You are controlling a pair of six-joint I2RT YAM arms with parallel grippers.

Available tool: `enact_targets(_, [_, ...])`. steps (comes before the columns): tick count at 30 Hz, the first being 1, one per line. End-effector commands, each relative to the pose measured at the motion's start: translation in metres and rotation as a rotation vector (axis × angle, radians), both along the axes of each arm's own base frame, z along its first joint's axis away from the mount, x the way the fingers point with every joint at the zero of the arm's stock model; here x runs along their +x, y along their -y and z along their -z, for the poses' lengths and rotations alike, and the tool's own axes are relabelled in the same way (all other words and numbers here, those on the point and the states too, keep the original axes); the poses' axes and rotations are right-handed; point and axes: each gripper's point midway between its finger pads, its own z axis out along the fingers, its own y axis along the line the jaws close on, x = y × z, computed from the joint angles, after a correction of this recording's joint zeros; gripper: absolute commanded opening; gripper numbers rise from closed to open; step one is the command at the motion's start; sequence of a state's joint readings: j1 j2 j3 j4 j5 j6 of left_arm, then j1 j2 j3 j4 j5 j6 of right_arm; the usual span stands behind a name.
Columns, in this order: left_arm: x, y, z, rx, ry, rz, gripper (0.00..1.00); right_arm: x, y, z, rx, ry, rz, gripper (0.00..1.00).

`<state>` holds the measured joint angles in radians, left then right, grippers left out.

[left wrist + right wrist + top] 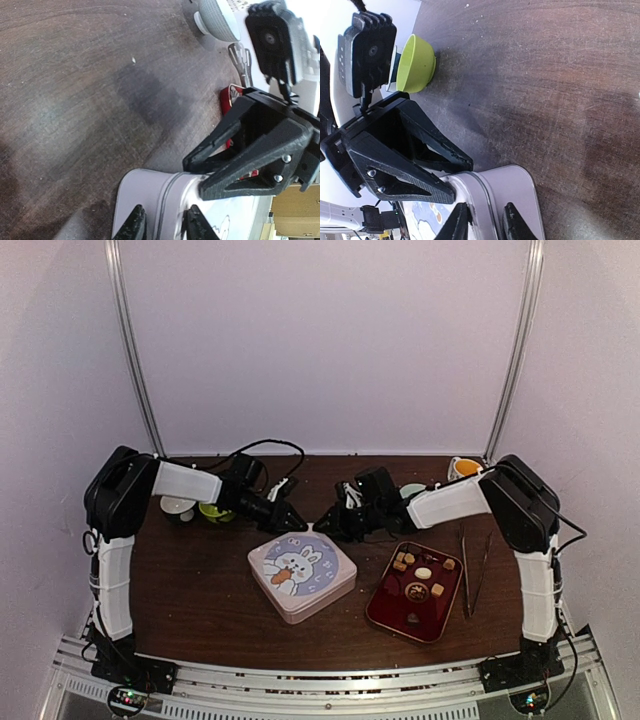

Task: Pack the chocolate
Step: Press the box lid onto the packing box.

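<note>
Chocolate (424,573): a few bite-sized pieces lying loose and apart in a dark red tray (388,608) on the right of the desk (200,590). Tan blocky pieces occupy the tray's far end and right side, with a cream-white oval between them. A round brown piece lies mid-tray, and one dark piece lies nearest.

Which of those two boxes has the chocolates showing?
The dark red tray on the right: chocolate pieces lie open in it. The bunny tin shows none.
</note>
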<state>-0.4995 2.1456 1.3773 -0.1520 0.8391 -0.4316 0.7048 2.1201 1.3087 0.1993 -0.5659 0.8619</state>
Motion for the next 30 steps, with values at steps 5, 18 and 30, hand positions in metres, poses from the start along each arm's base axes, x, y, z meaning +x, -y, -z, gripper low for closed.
enact_targets(5, [0.015,-0.014,-0.022,0.148,0.110,-0.084,0.31,0.002,0.029,-0.042,-0.164,0.138,0.036,0.26])
enact_targets(18, [-0.031,-0.050,-0.071,0.200,0.243,-0.154,0.28,-0.016,0.012,-0.071,-0.239,0.247,-0.050,0.19])
enact_targets(30, [-0.062,-0.082,-0.045,0.264,0.238,-0.249,0.08,-0.001,-0.005,-0.047,-0.270,0.236,-0.046,0.00])
